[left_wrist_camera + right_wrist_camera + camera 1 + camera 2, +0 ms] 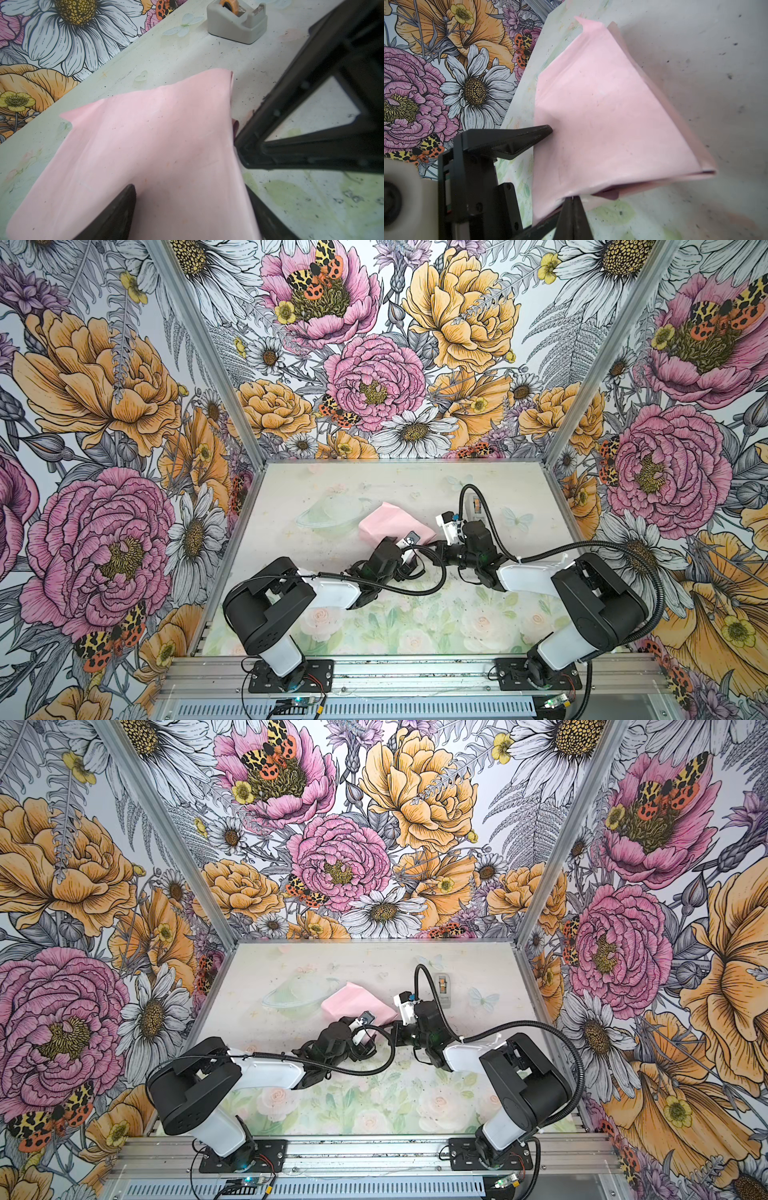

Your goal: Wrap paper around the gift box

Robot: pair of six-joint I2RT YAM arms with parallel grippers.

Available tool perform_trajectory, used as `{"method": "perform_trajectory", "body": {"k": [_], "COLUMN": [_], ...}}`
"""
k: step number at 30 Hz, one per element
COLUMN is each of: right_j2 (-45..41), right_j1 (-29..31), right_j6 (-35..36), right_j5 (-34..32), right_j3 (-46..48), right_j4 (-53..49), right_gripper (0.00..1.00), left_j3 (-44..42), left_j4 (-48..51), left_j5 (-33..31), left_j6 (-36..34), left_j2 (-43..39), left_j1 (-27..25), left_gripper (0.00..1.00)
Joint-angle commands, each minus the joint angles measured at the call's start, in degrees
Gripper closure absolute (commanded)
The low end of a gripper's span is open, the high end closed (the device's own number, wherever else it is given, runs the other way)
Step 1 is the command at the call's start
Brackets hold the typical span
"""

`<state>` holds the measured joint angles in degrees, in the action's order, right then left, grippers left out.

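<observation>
**Left arm (328, 591) and right arm (525, 578) are reaching low toward the paper (602, 116).**
Fingers of the left gripper (189, 187) are standing apart, straddling it; the right gripper (572, 199) is holding its fingers together at the paper's edge.

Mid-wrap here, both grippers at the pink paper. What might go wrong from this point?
1. The right gripper seems to pinch only the very edge of the paper; a pull may tear it or slip off.
2. The fold looks loose, with corners lifted; the tape dispenser sits apart, so letting go may let it spring open.
3. The left gripper, jaws wide, sits right beside the right one; they may collide.
</observation>
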<state>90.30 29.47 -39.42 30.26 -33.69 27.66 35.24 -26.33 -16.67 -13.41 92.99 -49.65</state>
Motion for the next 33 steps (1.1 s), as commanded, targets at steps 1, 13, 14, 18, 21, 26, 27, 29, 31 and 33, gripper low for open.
{"method": "perform_trajectory", "body": {"k": [1, 13, 14, 18, 21, 26, 27, 29, 31, 33], "right_j2": [-0.74, 1.49, 2.00, 3.63, 4.79, 4.36, 3.50, 1.54, -0.40, -1.51], "right_j1": [0.58, 0.87, 0.89, 0.85, 0.85, 0.86, 0.86, 0.85, 0.89, 0.85], "right_j6": [0.92, 0.92, 0.91, 0.85, 0.81, 0.35, 0.36, 0.75, 1.18, 1.57], "right_j5": [0.77, 0.24, 0.30, 0.03, -0.59, -0.62, -0.60, -0.74, -0.68, -0.72], "right_j3": [-0.50, -1.38, -1.67, -2.75, -3.39, -3.19, -2.87, -2.38, -1.99, -1.99], "right_j4": [3.01, 2.67, 2.60, 2.03, 1.17, 2.15, 2.52, 2.49, 2.11, 1.25], "right_gripper": [1.00, 1.00, 1.00, 1.00, 1.00, 1.00, 1.00, 1.00, 1.00, 1.00], "left_j3": [0.79, 0.70, 0.70, 0.69, 0.70, 0.62, 0.62, 0.61, 0.70, 0.78], "left_j4": [2.60, 2.60, 2.59, 2.59, 2.58, 2.60, 2.73, 2.70, 2.73, 2.75], "left_j5": [0.93, 0.84, 0.80, 0.84, 0.85, 0.67, 0.65, 0.58, 0.67, 0.75], "left_j6": [0.40, 0.30, 0.31, 0.30, 0.16, 0.01, 0.05, -0.04, -0.04, -0.05], "left_j2": [0.09, 0.07, 0.06, 0.00, -0.05, -0.17, -0.24, -0.38, -0.40, -0.27], "left_j1": [-0.51, -0.41, -0.45, -0.44, -0.43, -0.44, -0.41, -0.46, -0.44, -0.44], "left_gripper": [0.23, 0.23, 0.23, 0.23, 0.23, 0.23, 0.23, 0.23, 0.23, 0.23]}}
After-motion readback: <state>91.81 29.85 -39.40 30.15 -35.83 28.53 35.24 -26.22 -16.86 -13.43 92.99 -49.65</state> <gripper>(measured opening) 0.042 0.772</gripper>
